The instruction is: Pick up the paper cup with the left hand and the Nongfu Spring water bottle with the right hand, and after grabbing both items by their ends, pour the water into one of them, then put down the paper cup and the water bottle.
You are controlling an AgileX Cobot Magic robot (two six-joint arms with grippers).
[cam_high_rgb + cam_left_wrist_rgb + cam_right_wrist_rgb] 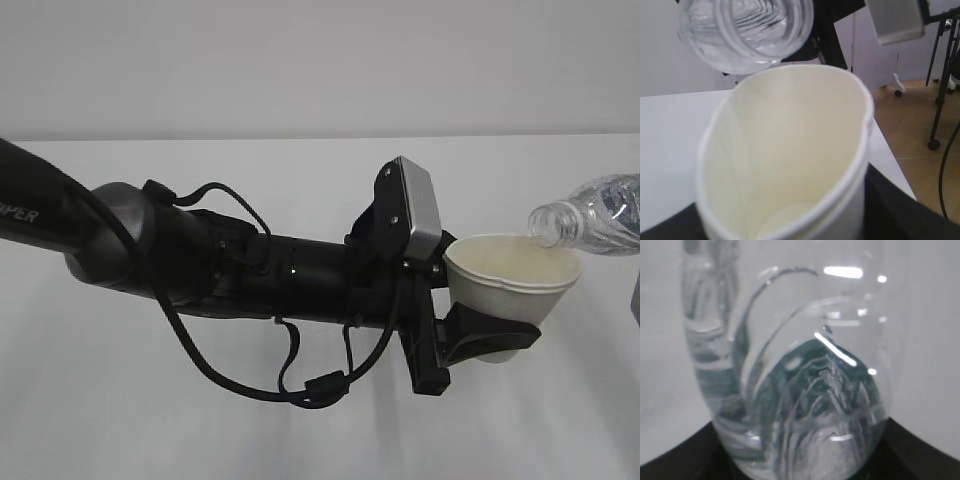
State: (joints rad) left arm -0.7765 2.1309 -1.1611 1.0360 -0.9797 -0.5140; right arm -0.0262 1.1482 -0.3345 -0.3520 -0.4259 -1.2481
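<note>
Nearest in the exterior view, the left hand point(478, 338) reaches in from the left on its thick black arm point(200, 262) with looping cables, its jaws clenched around the lower part of the paper cup point(512, 290), which it holds above the white desk point(300, 420). The cup's rim is squeezed slightly out of round, and its pale inside shows in the left wrist view point(790, 165). Just to the right, the water bottle point(592, 214) lies tilted with its open mouth resting over the cup's far right rim. The right wrist view shows the bottle point(805, 390) filling the frame, gripped at its lower end between black jaws; the right hand itself is mostly hidden. Beyond the desk stands a plain pale wall point(320, 60).
</note>
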